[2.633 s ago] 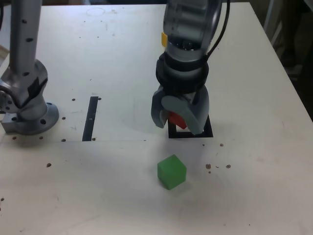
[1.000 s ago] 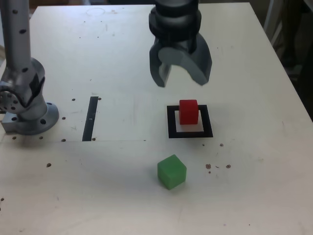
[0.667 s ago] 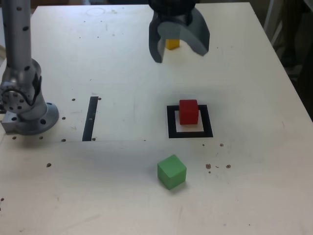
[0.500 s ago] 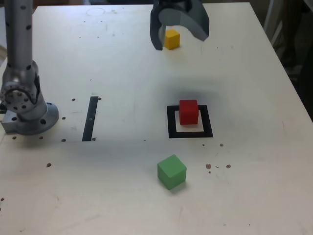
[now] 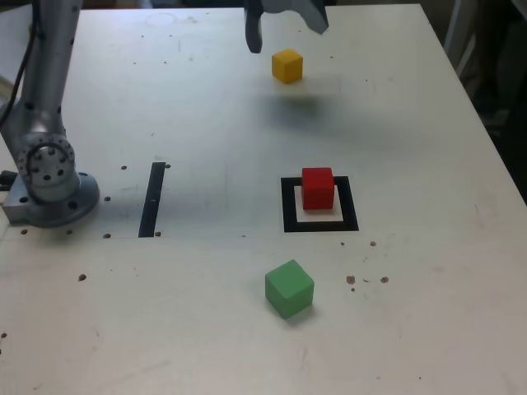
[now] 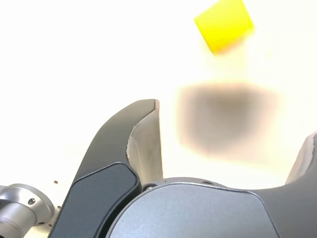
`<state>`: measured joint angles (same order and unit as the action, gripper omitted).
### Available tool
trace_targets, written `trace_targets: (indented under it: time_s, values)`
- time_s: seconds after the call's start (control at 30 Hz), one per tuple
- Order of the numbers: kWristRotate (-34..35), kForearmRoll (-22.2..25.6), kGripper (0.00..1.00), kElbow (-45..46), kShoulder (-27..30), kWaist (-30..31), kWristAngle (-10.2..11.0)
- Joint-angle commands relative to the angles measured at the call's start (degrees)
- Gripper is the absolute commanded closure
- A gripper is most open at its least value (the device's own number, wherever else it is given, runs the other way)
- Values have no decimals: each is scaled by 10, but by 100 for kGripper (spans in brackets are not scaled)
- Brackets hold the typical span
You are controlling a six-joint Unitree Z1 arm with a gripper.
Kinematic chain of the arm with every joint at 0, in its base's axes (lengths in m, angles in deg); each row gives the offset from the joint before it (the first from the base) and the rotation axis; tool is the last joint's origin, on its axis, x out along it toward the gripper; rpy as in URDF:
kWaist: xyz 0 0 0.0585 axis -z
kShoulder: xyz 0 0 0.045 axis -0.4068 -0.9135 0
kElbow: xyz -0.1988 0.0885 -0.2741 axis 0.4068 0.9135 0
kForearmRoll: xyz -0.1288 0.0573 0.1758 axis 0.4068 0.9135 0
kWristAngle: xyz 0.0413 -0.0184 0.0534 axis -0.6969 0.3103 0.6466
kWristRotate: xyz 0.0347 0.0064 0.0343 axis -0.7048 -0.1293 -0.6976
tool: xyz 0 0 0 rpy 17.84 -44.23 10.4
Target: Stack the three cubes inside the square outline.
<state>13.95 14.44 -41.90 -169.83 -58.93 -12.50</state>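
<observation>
The red cube (image 5: 317, 188) stands inside the square outline (image 5: 321, 225), toward its far side. In front of the outline, the green cube (image 5: 289, 288) lies on the table, turned at an angle. The yellow cube (image 5: 286, 66) sits alone near the far edge, and the wrist view also catches the yellow cube (image 6: 224, 25). My gripper (image 5: 284, 20) hangs open in the air just short of the yellow cube, cut off by the frame's top. In the wrist view the gripper (image 6: 230, 134) has wide-spread fingers (image 6: 143, 139) with nothing between them.
The arm's grey base (image 5: 49, 177) is bolted at the exterior view's left. A thin black strip (image 5: 152, 199) lies between it and the outline. Small dark specks dot the white table (image 5: 412, 329), whose right edge runs close by.
The gripper let go of the red cube in the outline, rose, and travelled to the far side just short of the yellow cube, its jaws spreading wider.
</observation>
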Motion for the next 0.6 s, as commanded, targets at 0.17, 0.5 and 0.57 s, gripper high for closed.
trace_targets:
  time_s: [0.17, 0.5, 0.57]
  values:
    - [20, 14, 1, -38, -56, -52, -39]
    - [130, 44, 1, -75, -87, -61, -21]
    - [145, 45, 1, -77, -98, -62, -22]
